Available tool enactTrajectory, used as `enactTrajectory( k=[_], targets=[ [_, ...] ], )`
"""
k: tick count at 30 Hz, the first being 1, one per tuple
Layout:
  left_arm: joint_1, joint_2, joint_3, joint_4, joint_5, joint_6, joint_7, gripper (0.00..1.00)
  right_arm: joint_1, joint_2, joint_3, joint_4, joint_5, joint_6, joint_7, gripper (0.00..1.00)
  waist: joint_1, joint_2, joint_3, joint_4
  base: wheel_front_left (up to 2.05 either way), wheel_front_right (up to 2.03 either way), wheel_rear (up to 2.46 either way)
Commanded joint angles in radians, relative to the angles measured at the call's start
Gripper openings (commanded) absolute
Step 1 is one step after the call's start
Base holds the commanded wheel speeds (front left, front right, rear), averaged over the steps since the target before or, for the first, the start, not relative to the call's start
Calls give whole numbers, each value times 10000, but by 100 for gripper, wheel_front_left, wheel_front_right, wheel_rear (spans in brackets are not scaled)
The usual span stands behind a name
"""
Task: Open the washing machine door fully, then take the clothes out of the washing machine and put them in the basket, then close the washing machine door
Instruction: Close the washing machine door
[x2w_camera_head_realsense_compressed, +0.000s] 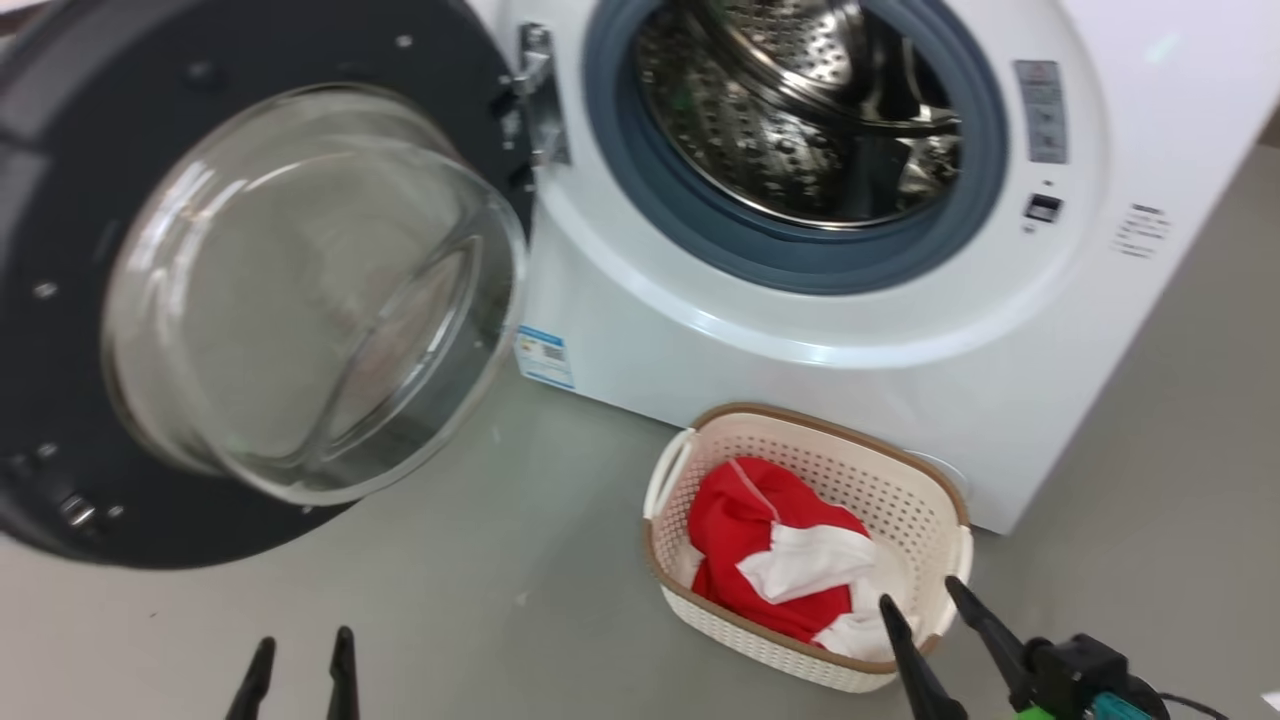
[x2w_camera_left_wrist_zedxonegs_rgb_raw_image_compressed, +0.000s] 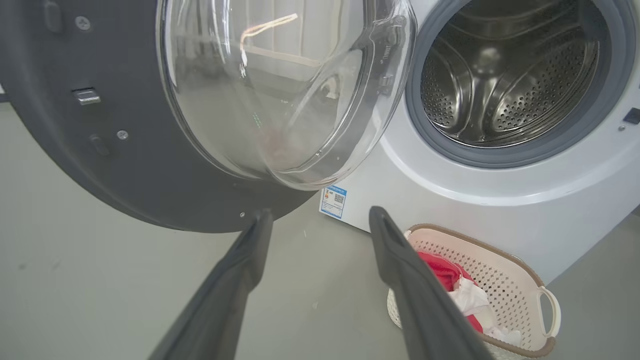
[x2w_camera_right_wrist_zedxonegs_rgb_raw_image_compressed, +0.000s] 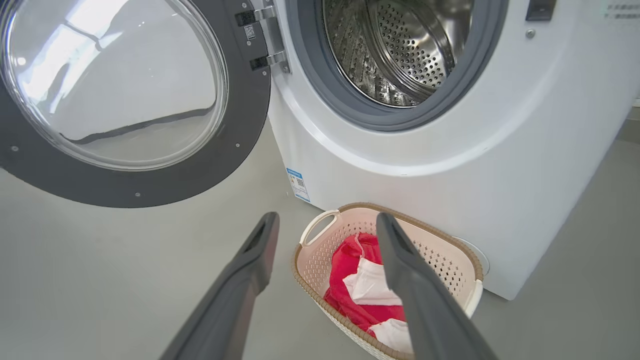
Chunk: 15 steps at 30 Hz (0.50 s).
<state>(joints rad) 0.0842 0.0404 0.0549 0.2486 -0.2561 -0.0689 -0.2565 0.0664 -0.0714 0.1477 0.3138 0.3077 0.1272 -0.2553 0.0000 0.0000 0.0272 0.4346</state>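
The washing machine (x2w_camera_head_realsense_compressed: 820, 340) (x2w_camera_left_wrist_zedxonegs_rgb_raw_image_compressed: 475, 200) (x2w_camera_right_wrist_zedxonegs_rgb_raw_image_compressed: 450, 165) stands white on the floor, its steel drum showing no cloth inside. The washing machine door (x2w_camera_head_realsense_compressed: 270, 290) (x2w_camera_left_wrist_zedxonegs_rgb_raw_image_compressed: 280, 90) (x2w_camera_right_wrist_zedxonegs_rgb_raw_image_compressed: 115, 90) hangs swung wide to the left, glass bowl facing me. The basket (x2w_camera_head_realsense_compressed: 935, 475) (x2w_camera_left_wrist_zedxonegs_rgb_raw_image_compressed: 505, 280) (x2w_camera_right_wrist_zedxonegs_rgb_raw_image_compressed: 452, 252) sits on the floor before the machine, holding the clothes (x2w_camera_head_realsense_compressed: 775, 555) (x2w_camera_left_wrist_zedxonegs_rgb_raw_image_compressed: 450, 275) (x2w_camera_right_wrist_zedxonegs_rgb_raw_image_compressed: 350, 277), red with white panels. My left gripper (x2w_camera_head_realsense_compressed: 300, 660) (x2w_camera_left_wrist_zedxonegs_rgb_raw_image_compressed: 320, 225) is open, low at the left, below the door. My right gripper (x2w_camera_head_realsense_compressed: 920, 600) (x2w_camera_right_wrist_zedxonegs_rgb_raw_image_compressed: 327, 225) is open at the basket's near right corner, empty.
Grey floor (x2w_camera_head_realsense_compressed: 450, 620) spreads in front of the machine and under the door. A blue label (x2w_camera_head_realsense_compressed: 545, 357) sits at the machine's lower left corner. The door's hinge (x2w_camera_head_realsense_compressed: 535, 95) is at the left of the grey gasket.
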Motion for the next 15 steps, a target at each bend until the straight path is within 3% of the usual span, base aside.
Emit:
enactTrajectory(
  k=[1,15],
  targets=[
    [-82,100,393,-335,-116,146,-53,100,-612,-189,416,-115,83,35,-65,100,0,0,-57,481,0,0,0],
    [220,99,433,-952,-846,576,-53,100,-1620,-462,1388,472,475,35,-65,100,0,0,158,693,0,0,0]
  ],
)
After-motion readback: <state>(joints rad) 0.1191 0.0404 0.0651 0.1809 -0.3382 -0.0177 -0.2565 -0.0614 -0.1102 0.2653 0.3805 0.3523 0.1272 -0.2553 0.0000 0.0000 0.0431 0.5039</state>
